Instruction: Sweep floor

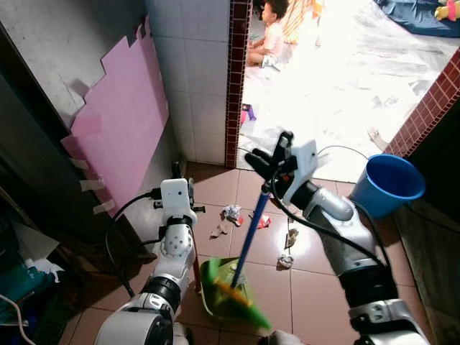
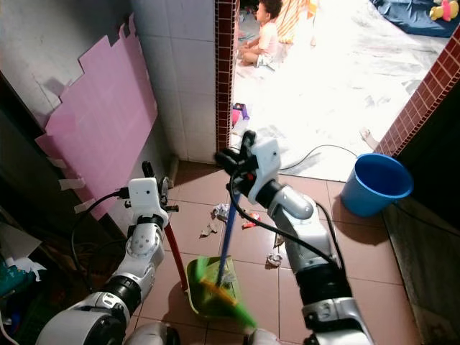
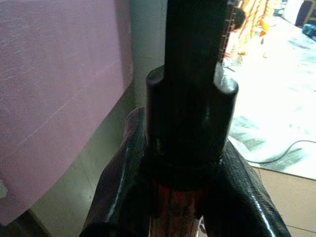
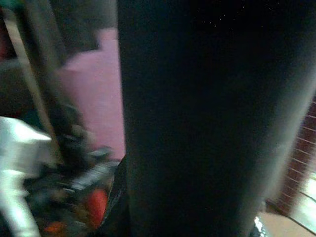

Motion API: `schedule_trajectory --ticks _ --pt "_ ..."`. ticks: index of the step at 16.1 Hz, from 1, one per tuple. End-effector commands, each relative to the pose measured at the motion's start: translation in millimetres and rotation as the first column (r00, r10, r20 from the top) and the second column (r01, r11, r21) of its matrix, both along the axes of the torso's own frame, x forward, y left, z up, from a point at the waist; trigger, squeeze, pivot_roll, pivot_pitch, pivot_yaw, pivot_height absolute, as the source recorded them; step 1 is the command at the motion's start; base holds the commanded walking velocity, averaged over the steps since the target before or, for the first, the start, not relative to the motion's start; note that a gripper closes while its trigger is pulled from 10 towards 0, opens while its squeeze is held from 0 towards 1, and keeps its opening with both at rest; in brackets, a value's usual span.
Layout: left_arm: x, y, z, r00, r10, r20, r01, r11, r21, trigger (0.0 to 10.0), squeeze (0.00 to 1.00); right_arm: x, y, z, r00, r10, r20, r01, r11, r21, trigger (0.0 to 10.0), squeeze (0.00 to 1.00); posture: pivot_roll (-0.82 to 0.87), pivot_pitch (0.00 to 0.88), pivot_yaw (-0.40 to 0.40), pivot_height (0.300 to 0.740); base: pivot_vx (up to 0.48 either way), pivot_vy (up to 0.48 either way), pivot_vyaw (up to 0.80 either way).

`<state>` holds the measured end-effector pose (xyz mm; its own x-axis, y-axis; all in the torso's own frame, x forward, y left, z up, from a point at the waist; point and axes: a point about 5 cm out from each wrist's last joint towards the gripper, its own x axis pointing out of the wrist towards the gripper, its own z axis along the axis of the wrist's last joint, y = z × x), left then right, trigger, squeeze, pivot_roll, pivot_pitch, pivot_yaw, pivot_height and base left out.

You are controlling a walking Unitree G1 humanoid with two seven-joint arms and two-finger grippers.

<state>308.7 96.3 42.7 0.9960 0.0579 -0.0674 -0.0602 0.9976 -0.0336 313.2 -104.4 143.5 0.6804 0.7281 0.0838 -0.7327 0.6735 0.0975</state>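
My right gripper [image 1: 272, 164] is shut on the top of a blue broom handle [image 1: 248, 244]. The handle slants down to a green and yellow broom head [image 1: 241, 295], which rests on a green dustpan [image 1: 214, 284] on the brown tiled floor. My left gripper [image 2: 153, 178] is shut on the black-capped top [image 3: 190, 123] of the dustpan's upright red handle [image 2: 175, 251]. Several crumpled paper scraps [image 1: 231, 213] and a red wrapper [image 1: 260, 221] lie on the tiles just beyond the dustpan, with more scraps [image 1: 285, 260] to the right of the broom.
A blue bucket [image 1: 388, 183] stands at the right by the doorway. A pink foam board [image 1: 126, 115] leans on the left wall, with clutter and cables below it. A brick-tiled pillar [image 1: 236, 79] frames the doorway. Beyond it, a child [image 1: 269, 36] sits on bright ground.
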Motion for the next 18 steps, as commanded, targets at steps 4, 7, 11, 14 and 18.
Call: schedule_trajectory --ticks 4,7,11,14,18 --pt "4.9 -4.0 3 0.997 -0.072 -0.007 0.072 0.997 -0.009 10.0 0.00 8.6 2.7 57 0.985 0.017 0.173 -0.033 0.995 0.094 10.0 0.00 -0.05 0.000 0.014 0.740 0.000 0.000 0.00" --pt "4.7 -3.8 2 0.997 -0.081 -0.017 0.081 0.997 -0.008 10.0 0.00 14.1 -4.6 79 0.968 -0.032 0.250 0.004 0.994 0.111 10.0 0.00 -0.05 0.000 0.020 0.740 0.000 0.000 0.00" --pt "4.9 -7.8 1 0.990 -0.135 -0.032 0.135 0.991 0.005 10.0 0.00 27.6 -28.9 96 0.913 -0.202 0.356 0.191 0.979 0.065 10.0 0.00 -0.05 0.000 0.024 0.740 0.000 0.000 0.00" --pt "2.8 -15.9 0 0.962 -0.268 -0.042 0.268 0.963 -0.017 10.0 0.00 35.0 -51.8 66 0.871 -0.360 0.335 0.382 0.924 -0.001 10.0 0.00 -0.04 0.000 0.025 0.740 0.000 0.000 0.00" --pt "0.0 -14.0 -4 0.956 -0.287 -0.059 0.287 0.958 -0.013 10.0 0.00 33.7 -54.1 23 0.866 -0.417 0.276 0.454 0.887 -0.084 10.0 0.00 -0.04 0.000 0.025 0.740 0.000 0.000 0.00"
